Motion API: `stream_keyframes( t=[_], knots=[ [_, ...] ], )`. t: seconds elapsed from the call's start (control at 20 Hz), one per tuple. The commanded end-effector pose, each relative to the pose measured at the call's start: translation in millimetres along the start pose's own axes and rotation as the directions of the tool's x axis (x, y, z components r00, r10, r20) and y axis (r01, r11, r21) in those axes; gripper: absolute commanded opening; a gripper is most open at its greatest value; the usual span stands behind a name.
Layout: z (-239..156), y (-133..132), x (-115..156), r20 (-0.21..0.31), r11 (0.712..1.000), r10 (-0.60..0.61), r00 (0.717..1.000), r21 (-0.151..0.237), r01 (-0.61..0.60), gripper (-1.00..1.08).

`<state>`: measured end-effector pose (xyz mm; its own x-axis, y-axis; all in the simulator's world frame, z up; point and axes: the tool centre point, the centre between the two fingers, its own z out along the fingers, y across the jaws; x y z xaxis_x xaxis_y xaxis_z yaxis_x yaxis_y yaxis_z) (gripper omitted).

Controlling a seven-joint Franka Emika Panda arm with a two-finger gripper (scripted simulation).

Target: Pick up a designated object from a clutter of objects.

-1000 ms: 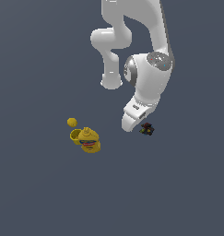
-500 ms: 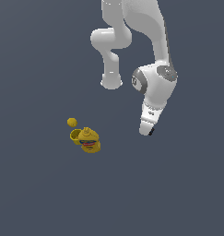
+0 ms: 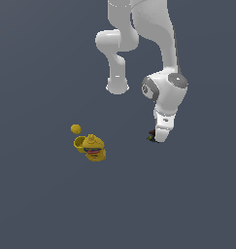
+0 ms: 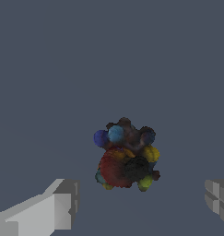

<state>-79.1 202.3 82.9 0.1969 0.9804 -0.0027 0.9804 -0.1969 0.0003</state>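
Note:
The designated object [image 4: 126,156] is a small dark lumpy thing with red, blue, yellow and green blobs, lying on the grey floor. In the wrist view it sits between and slightly ahead of my two fingers, one pale finger [image 4: 49,209] to one side and the other [image 4: 218,196] far off on the opposite side. My gripper [image 4: 136,205] is open and holds nothing. In the exterior view the hand [image 3: 163,131] hangs low over the object, and only a dark sliver of the object [image 3: 150,135] peeks out beside it.
The rest of the clutter lies at the exterior view's left: a small yellow ball [image 3: 75,129], a yellow cup-like piece [image 3: 80,143] and a yellow mustard bottle with red-blue marks [image 3: 95,149]. They are well apart from the hand.
The arm has swung toward the exterior view's right and dropped lower, so the hand now covers most of the dark object. The yellow pieces have not moved.

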Motion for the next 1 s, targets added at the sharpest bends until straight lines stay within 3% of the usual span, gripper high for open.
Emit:
stream_keyframes(
  t=[0.0,0.35,0.95],
  knots=[
    [2.5,-3.0,2.2,-0.002,1.000,-0.022,1.000,0.000,0.022,1.00],
    [7.2,-3.3,2.1,-0.002,1.000,-0.021,1.000,0.001,0.021,1.00],
    [50.9,-4.5,2.3,-0.002,1.000,-0.027,1.000,0.000,0.027,1.00]
  ],
)
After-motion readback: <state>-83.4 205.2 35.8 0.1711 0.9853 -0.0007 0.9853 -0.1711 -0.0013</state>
